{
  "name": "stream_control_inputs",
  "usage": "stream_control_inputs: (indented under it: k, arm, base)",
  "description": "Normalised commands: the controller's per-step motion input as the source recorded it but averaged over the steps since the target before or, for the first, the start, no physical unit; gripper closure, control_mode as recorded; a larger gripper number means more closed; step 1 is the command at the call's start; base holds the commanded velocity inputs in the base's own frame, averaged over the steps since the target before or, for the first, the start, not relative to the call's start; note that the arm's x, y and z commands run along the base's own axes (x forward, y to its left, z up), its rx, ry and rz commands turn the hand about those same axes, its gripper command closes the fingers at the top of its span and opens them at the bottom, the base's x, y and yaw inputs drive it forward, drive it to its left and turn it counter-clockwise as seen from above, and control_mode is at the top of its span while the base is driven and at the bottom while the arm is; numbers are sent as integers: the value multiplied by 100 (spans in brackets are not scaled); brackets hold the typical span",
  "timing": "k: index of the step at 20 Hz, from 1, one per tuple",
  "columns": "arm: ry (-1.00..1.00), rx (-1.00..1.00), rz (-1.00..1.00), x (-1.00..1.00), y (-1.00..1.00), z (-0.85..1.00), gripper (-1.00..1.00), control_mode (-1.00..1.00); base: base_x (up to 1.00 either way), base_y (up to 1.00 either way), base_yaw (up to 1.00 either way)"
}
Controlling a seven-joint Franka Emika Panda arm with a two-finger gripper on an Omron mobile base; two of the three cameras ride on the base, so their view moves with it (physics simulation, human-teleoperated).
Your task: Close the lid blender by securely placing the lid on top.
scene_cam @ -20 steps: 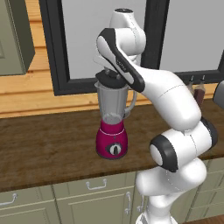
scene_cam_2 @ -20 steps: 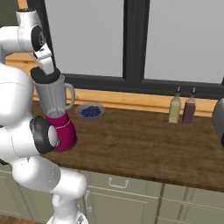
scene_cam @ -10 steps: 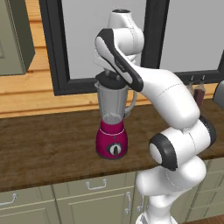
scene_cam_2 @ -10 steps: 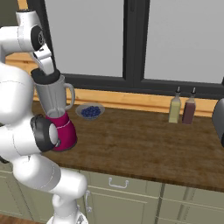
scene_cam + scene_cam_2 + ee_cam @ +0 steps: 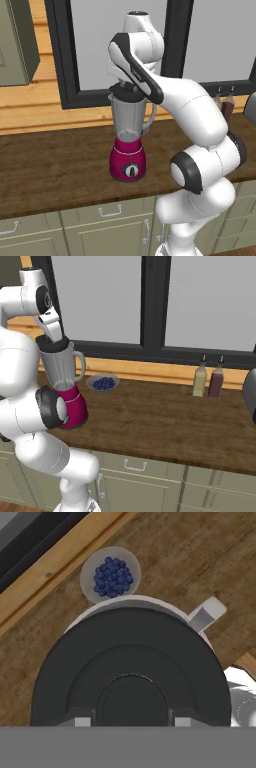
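The blender (image 5: 129, 145) stands on the wooden counter, with a magenta-red base, a round dial and a clear greyish jar whose handle points right. The dark round lid (image 5: 124, 93) lies level at the jar's mouth, and my gripper (image 5: 128, 86) is shut on it from above. From the right side the lid (image 5: 52, 345) caps the blender (image 5: 63, 387) under the gripper (image 5: 52, 337). In the hand view the lid (image 5: 131, 671) covers nearly the whole jar, whose pale rim and handle (image 5: 206, 613) peek out behind it. The gripper (image 5: 132, 720) holds the lid's raised centre.
A small bowl of blueberries (image 5: 103, 383) sits just behind and to the right of the blender, and appears again as the bowl (image 5: 110, 575). Two bottles (image 5: 208, 381) stand farther right by the window sill. A dark appliance (image 5: 251, 393) is at the counter's right edge.
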Motion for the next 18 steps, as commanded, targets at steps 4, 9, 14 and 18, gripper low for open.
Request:
stream_control_inputs:
  k: [4,9,14,18]
  arm:
    - [5,0,0,0,-14,0,100,-100]
    - [6,0,0,0,-19,0,100,-100]
    - [4,-2,0,0,-7,0,100,-100]
    - [1,-5,0,0,1,0,100,-100]
  base:
    - [0,0,0]
    - [0,0,0]
    - [0,0,0]
    - [0,0,0]
